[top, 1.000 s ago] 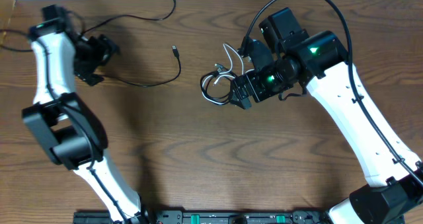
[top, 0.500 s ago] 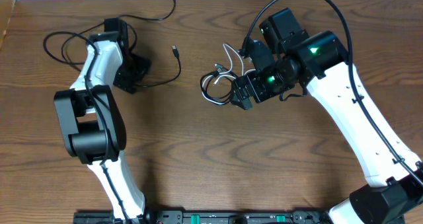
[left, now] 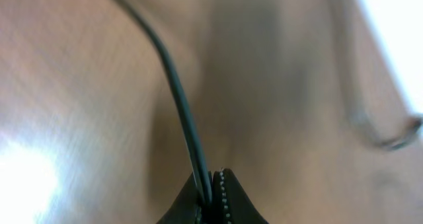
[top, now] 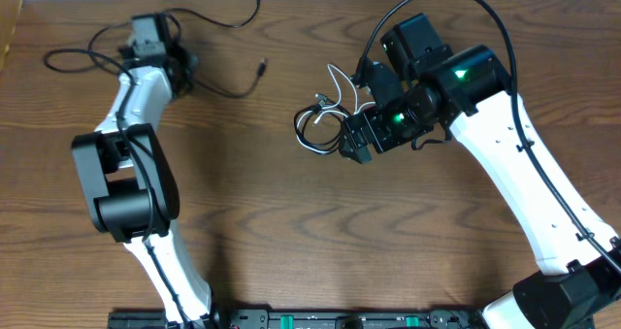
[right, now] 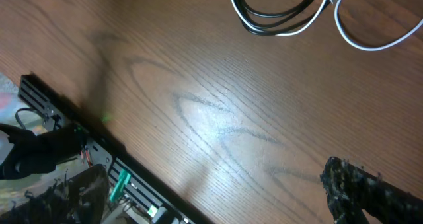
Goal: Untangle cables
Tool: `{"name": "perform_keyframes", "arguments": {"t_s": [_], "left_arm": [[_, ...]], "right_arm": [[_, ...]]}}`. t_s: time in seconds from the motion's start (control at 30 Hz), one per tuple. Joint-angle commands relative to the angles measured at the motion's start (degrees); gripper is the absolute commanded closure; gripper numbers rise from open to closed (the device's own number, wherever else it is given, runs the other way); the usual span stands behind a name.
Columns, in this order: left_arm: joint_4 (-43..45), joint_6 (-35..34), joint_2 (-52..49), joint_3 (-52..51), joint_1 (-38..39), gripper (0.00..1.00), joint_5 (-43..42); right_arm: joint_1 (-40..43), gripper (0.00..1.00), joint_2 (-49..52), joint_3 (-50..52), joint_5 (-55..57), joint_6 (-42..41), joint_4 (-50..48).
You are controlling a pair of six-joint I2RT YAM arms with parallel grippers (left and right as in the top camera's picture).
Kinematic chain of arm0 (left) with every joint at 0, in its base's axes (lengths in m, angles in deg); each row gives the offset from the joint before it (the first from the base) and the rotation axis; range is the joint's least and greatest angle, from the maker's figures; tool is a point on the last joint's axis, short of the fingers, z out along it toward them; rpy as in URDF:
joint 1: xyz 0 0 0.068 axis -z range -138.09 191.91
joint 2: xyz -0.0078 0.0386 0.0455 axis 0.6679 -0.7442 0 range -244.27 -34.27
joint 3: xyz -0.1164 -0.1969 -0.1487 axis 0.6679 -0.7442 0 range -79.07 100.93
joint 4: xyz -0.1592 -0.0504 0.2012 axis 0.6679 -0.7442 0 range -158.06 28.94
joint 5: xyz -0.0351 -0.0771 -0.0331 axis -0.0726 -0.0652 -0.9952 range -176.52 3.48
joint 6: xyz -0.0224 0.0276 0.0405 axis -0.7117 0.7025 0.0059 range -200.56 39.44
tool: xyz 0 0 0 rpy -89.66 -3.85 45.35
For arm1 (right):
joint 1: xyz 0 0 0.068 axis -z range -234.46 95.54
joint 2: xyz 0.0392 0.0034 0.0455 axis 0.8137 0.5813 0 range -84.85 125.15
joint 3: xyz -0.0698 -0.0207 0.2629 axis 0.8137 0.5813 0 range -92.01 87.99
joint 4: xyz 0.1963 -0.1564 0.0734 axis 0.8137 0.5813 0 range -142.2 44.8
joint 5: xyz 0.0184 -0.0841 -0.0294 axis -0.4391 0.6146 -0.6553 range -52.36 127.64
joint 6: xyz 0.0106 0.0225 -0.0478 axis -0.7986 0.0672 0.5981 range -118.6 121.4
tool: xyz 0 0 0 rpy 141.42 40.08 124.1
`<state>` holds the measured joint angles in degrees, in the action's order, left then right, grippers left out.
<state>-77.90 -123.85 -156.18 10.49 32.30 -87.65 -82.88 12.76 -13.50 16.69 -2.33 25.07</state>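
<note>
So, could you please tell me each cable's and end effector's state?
left end effector: shut on long black cable.
right end effector: open, empty.
long black cable: pinched, apart from the other two.
white cable: ungripped, coiled with short black cable.
short black cable: ungripped, coiled.

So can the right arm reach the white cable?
Probably yes. The right pincer is open, some way off from the white cable, with nothing between them. A black cable is looped with it, though.

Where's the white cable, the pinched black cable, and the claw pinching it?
white cable (right: 367,47): right wrist view, bottom of its loop.
black cable (left: 180,98): left wrist view, mid-length.
left gripper (left: 213,179): left wrist view, between fingertips.
</note>
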Motion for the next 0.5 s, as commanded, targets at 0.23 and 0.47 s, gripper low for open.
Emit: {"name": "perform_keyframes", "arguments": {"t_s": [0.23,0.47], "left_arm": [[7.7,15.8,0.5,6.8,-2.9,0.06,6.3],[-0.9,15.9,0.0,6.6,-2.9,0.04,6.3]], "right_arm": [[-0.1,0.01,-0.4,1.1,0.0,-0.5,-0.4],[-0.1,0.01,-0.2,1.1,0.0,-0.5,-0.3]]}}
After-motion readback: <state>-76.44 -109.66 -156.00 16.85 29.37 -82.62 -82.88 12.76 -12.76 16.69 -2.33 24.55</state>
